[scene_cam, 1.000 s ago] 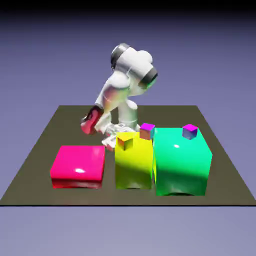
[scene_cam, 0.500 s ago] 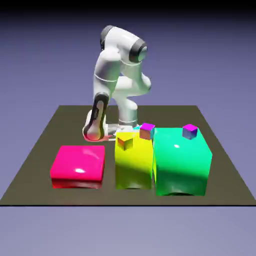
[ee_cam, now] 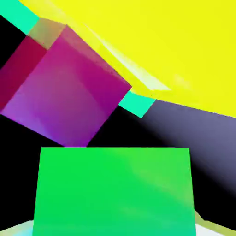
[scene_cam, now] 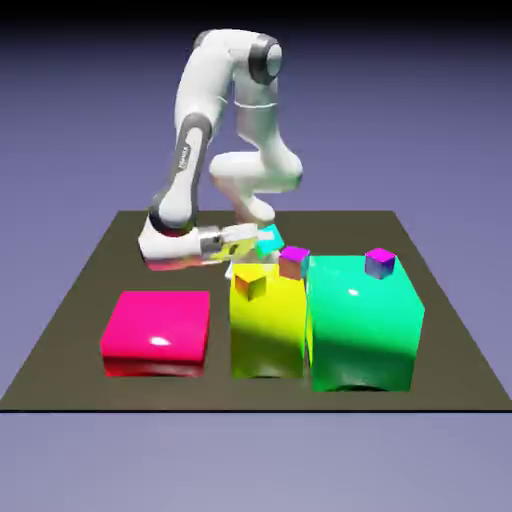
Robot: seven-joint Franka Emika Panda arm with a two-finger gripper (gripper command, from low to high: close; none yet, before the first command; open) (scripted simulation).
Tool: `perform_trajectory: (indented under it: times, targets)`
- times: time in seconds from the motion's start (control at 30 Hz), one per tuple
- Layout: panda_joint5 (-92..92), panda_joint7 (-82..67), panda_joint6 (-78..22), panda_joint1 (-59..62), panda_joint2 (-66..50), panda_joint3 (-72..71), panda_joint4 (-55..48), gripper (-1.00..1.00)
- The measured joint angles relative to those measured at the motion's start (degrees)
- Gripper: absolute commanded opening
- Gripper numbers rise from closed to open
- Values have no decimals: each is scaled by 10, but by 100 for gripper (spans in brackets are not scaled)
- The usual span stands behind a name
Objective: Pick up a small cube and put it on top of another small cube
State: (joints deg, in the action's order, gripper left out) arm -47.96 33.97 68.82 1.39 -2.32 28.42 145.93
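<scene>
Claw [scene_cam: 262, 240]: closed on one small turquoise cube [scene_cam: 270, 238], held sideways behind the yellow block [scene_cam: 268, 330]. Pick-up: apparently done. Placing: outstanding. Small cubes without a stacked mate: magenta-topped orange [scene_cam: 294, 262], purple-blue [scene_cam: 380, 263], yellow-orange [scene_cam: 250, 282].

Cyan cube [scene_cam: 270, 238] partly hidden by hand [scene_cam: 238, 246] in exterior view; its lower part is cut off by hand view's bottom edge. Yellow block [ee_cam: 184, 46] cropped at top and right.

Plain blue-violet backdrop [scene_cam: 420, 120], darkening to black at the top, dark olive-brown tabletop [scene_cam: 70, 345]
</scene>
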Motion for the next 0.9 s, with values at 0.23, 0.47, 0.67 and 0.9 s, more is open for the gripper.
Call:
perform_trajectory:
  times: [0.23,0.47,0.67,0.9]
  targets:
    - [26,174,18,44,39,-98,-63,-100]
    - [49,349,47,75,48,-191,-117,-100]
    - [23,451,35,134,41,-223,-124,-100]
    - [-9,432,104,89,56,-250,-49,100]
